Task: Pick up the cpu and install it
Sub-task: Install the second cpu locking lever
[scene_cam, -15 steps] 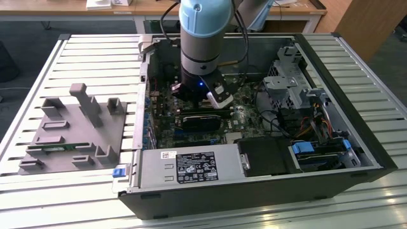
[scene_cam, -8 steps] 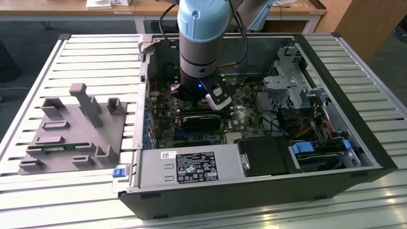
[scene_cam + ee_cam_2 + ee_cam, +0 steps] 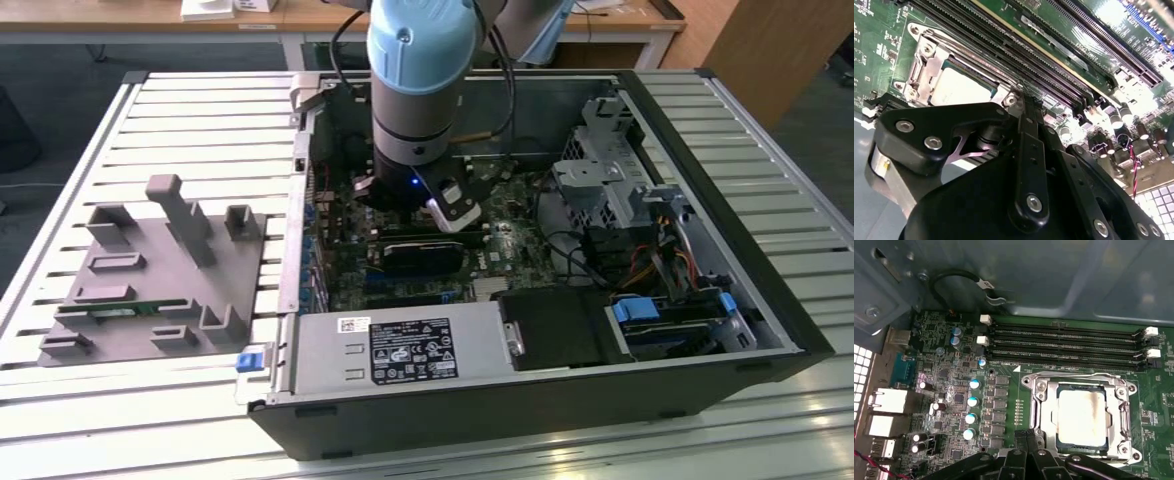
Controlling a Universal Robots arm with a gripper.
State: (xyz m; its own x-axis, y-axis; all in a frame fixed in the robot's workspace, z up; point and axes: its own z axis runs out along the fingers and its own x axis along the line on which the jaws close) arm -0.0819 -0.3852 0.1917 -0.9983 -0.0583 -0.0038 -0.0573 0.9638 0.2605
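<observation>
The claw (image 3: pixel 1026 440) hangs just beside the socket (image 3: pixel 1081 417) of the motherboard (image 3: pixel 954 390), its two dark fingertips (image 3: pixel 1021 437) pressed together and holding nothing. The cpu (image 3: pixel 1081 417) lies flat inside the socket's metal frame, its pale silver top bare, close to the memory slots (image 3: pixel 1064 345). In the exterior view the arm (image 3: pixel 418 90) stands nearly upright, reaching down into the open computer case (image 3: pixel 534 250) on the slatted table (image 3: pixel 200 110); a grey tray (image 3: pixel 147 280) sits outside the case

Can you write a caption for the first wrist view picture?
The cpu sits in the motherboard socket, below the gripper.
</observation>
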